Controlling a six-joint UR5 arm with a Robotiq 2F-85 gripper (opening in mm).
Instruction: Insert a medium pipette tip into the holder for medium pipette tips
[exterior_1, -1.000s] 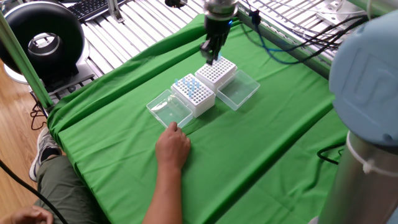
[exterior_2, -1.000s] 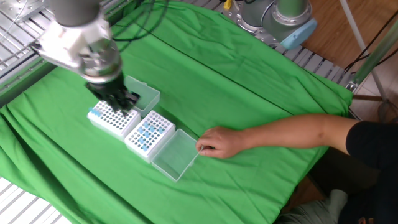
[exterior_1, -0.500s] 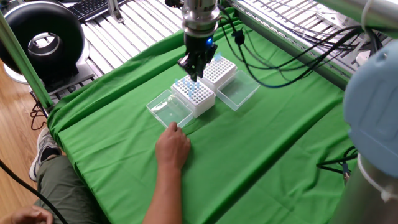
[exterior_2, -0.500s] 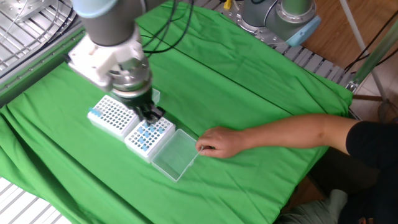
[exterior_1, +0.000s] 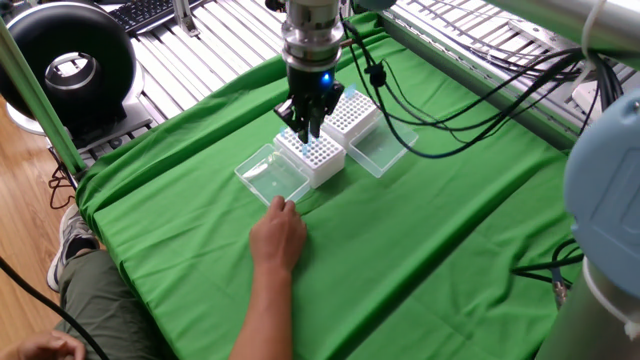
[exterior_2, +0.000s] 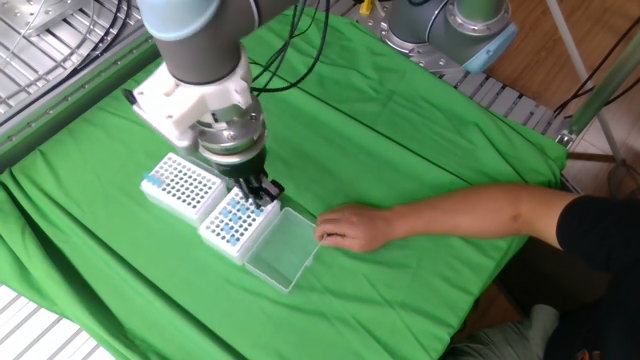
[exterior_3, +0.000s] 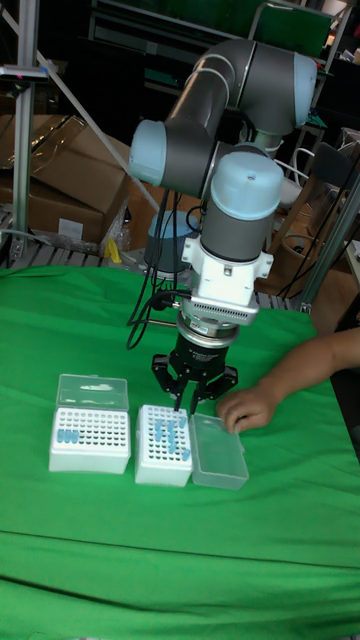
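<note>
Across the green cloth-covered table (exterior_1: 430, 240), the grey UR5 arm's black two-finger gripper (exterior_3: 187, 404) hangs just over the white rack of blue-topped medium tips (exterior_2: 238, 219). Whether it pinches a tip, I cannot tell. Insertion looks unfinished. A person's bare hand (exterior_2: 352, 226) touches the rack's clear hinged lid (exterior_2: 281, 249), crowding that side.

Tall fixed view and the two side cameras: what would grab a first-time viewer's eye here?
Most striking is the grey-and-blue robot arm, its black two-finger gripper poised directly over the white pipette tip rack holding blue tips on the green cloth-covered table. A person's bare hand rests on the cloth right beside that rack's open clear plastic lid. A second white tip rack with few tips sits next to the first, on the side away from the hand.
</note>
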